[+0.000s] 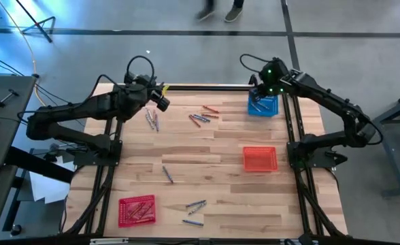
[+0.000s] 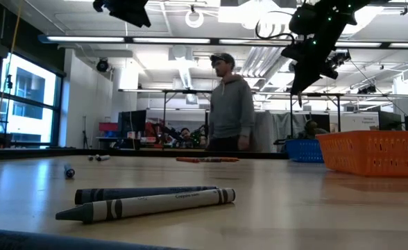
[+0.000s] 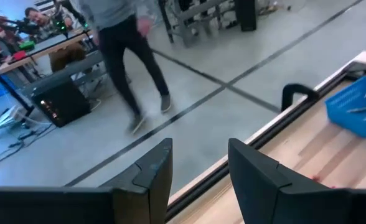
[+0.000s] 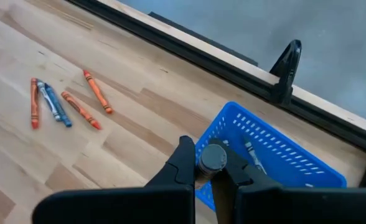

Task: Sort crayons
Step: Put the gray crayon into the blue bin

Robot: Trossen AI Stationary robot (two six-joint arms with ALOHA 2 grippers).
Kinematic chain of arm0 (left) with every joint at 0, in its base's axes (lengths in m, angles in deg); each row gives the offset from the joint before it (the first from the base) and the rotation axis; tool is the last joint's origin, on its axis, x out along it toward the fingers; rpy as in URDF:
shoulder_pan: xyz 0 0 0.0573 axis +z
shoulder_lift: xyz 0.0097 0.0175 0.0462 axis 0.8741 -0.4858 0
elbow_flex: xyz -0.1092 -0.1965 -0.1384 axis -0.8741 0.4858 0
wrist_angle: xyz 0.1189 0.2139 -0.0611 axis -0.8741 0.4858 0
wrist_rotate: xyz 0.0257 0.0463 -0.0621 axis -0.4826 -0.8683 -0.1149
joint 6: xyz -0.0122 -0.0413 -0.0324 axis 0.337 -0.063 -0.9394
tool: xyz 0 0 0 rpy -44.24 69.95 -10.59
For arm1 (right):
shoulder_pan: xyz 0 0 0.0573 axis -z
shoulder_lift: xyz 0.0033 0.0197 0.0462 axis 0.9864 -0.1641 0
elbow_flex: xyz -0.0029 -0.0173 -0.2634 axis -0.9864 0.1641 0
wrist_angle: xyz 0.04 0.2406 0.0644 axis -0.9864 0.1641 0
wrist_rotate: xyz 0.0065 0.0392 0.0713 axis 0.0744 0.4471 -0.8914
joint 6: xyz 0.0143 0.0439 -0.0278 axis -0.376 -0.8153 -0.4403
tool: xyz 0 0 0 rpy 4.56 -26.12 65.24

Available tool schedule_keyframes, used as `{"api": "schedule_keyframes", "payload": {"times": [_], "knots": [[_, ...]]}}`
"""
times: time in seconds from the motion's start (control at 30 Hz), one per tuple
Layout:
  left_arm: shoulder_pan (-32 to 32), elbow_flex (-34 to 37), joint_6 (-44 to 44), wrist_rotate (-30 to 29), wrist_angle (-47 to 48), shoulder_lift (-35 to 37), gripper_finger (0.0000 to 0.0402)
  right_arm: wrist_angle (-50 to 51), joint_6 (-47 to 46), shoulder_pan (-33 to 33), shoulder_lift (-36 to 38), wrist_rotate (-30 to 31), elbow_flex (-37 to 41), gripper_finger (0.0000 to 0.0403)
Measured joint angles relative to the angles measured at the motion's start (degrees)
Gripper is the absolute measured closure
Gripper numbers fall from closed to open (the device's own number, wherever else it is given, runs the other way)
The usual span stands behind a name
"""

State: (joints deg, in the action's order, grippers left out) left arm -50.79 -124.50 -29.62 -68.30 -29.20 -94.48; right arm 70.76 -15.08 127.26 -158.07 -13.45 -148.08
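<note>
Loose crayons lie on the wooden table: a red and blue cluster (image 1: 203,116) (image 4: 61,106) at the far middle, a few (image 1: 152,120) below my left gripper, and more (image 1: 194,207) (image 2: 148,200) near the front. My left gripper (image 1: 164,103) (image 3: 198,149) hangs open in the air at the far left with nothing between its fingers. Raised over the corner of the blue basket (image 1: 262,105) (image 4: 276,155), my right gripper (image 1: 258,90) (image 4: 208,155) is shut on a grey crayon (image 4: 213,159). My right gripper pinches the grey crayon between its two fingers. Only the crayon's round end (image 4: 213,160) shows, facing the wrist camera, so the crayon runs roughly along the fingers. The fingers slant down from above. The crayon is lifted clear, over the blue basket's rim.
An orange-red basket (image 1: 260,158) (image 2: 374,153) stands at the right middle. A red basket (image 1: 137,209) holding crayons sits at the near left. The blue basket holds a few crayons (image 4: 253,154). A black rail (image 4: 233,62) edges the far side, and a person (image 2: 230,104) stands beyond it.
</note>
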Motion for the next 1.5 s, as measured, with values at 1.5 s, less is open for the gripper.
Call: {"api": "schedule_keyframes", "payload": {"times": [1.5], "knots": [[-4.4,3.6,0.2,33.8,-8.4,-11.7,0.0259,0.4,-6.7,-8.0,0.0,9.0,0.0,0.0395]]}}
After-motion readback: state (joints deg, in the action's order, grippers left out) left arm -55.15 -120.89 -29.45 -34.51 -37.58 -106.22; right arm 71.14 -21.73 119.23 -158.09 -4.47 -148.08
